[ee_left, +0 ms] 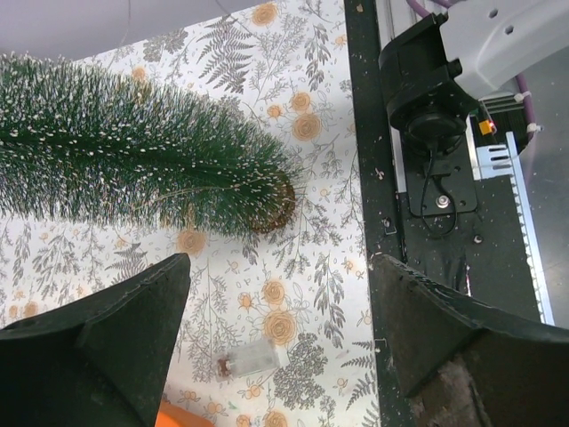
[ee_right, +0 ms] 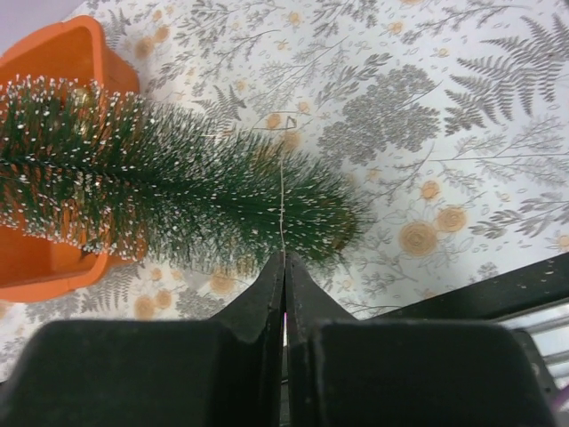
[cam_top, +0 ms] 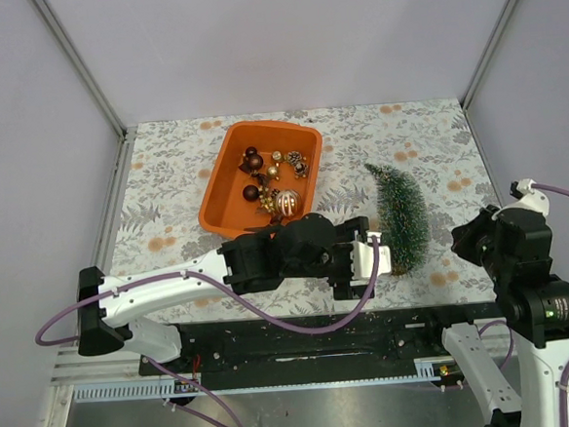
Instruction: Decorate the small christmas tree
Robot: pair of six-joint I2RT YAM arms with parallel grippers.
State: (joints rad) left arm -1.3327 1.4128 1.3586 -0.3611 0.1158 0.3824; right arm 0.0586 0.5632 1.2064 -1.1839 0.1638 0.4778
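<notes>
The small christmas tree [cam_top: 400, 215] lies on its side on the floral table at the right, tip pointing away, round brown base [ee_left: 277, 205] near the front edge. My left gripper [cam_top: 363, 255] is open and empty just left of the tree's base. In the left wrist view the gripper [ee_left: 280, 267] has wide-apart jaws over a small clear box [ee_left: 252, 358] on the cloth, with the tree [ee_left: 133, 160] beyond. My right gripper [cam_top: 465, 243] is to the right of the tree. In the right wrist view it [ee_right: 284, 258] is shut on a thin wire [ee_right: 282, 205] running into the tree [ee_right: 178, 187].
An orange tub [cam_top: 220, 194] with several gold and brown baubles [cam_top: 272, 180] stands behind the left arm; its corner shows in the right wrist view [ee_right: 53, 53]. The black front rail [ee_left: 382, 178] and the right arm's base [ee_left: 444, 80] lie close to the tree's base.
</notes>
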